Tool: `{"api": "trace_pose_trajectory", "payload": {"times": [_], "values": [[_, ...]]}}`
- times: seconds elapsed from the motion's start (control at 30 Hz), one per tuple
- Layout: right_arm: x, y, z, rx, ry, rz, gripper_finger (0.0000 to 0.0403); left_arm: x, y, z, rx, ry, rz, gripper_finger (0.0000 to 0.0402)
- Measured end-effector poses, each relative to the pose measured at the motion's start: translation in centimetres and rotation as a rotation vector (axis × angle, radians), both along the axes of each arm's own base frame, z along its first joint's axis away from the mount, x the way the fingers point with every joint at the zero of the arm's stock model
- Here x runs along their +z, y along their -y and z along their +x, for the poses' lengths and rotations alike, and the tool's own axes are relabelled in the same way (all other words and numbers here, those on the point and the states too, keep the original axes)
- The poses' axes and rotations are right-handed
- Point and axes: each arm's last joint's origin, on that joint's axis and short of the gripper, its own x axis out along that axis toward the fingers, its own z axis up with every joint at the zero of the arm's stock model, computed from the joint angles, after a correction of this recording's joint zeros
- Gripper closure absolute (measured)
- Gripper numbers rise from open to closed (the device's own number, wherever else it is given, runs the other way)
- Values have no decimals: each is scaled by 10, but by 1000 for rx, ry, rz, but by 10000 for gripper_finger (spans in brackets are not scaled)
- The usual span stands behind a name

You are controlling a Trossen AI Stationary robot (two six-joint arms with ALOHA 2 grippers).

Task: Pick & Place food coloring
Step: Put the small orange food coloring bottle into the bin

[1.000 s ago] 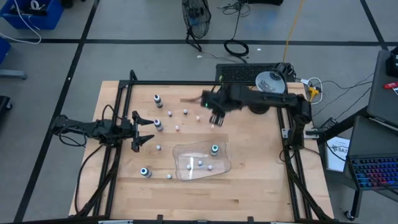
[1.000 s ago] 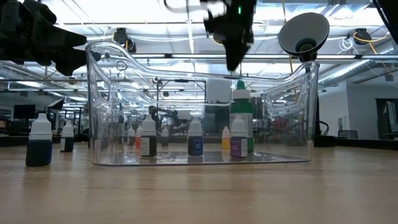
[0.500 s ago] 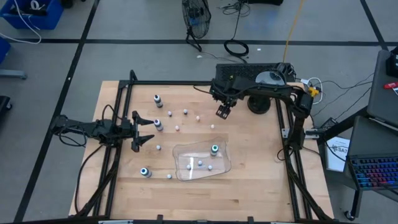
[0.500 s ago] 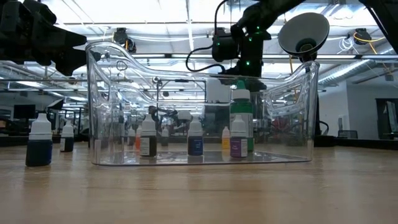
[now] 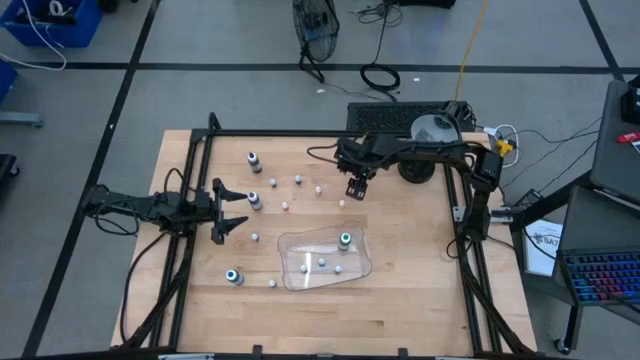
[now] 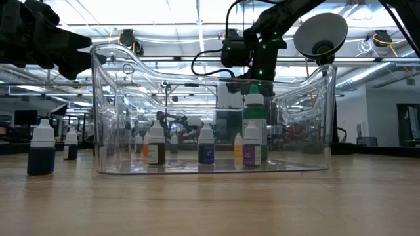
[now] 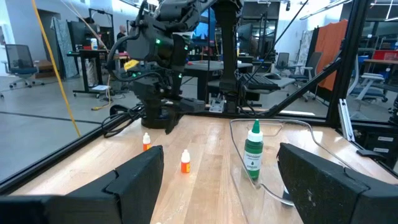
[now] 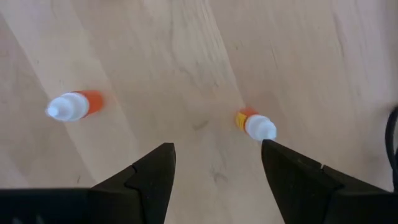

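Right claw (image 8: 214, 171) part open, empty (above two orange bottles (image 8: 74, 106)); left claw (image 7: 217, 180) open, idle.

Both arms are black. The left arm (image 5: 150, 207) is long and thin, with thin black wires looping beside it. Its gripper (image 5: 228, 212) has two pointed black fingers (image 7: 134, 180) that are wide, flat and dull, with slanted edges. The right arm (image 5: 430, 155) is thicker, made of blocky black parts, with a thin black cable curling off it. A small green light glows on its wrist. Its gripper (image 5: 355, 190) is small and dark, and its fingers (image 8: 152, 171) are black wedges too.
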Motion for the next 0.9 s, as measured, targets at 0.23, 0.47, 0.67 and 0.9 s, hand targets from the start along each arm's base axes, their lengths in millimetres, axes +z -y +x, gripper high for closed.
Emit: {"api": "trace_pose_trajectory", "payload": {"times": [0.23,0.47,0.67,0.9], "values": [[-14,0,-4,6,-3,-2,179,0,0,0,0,0,0,91],[-26,-1,-7,21,12,-9,179,0,0,0,0,0,0,91],[-26,0,-4,24,43,-22,179,0,0,0,0,0,0,91],[-26,2,-5,41,40,-29,192,0,0,0,0,0,0,91]]}}
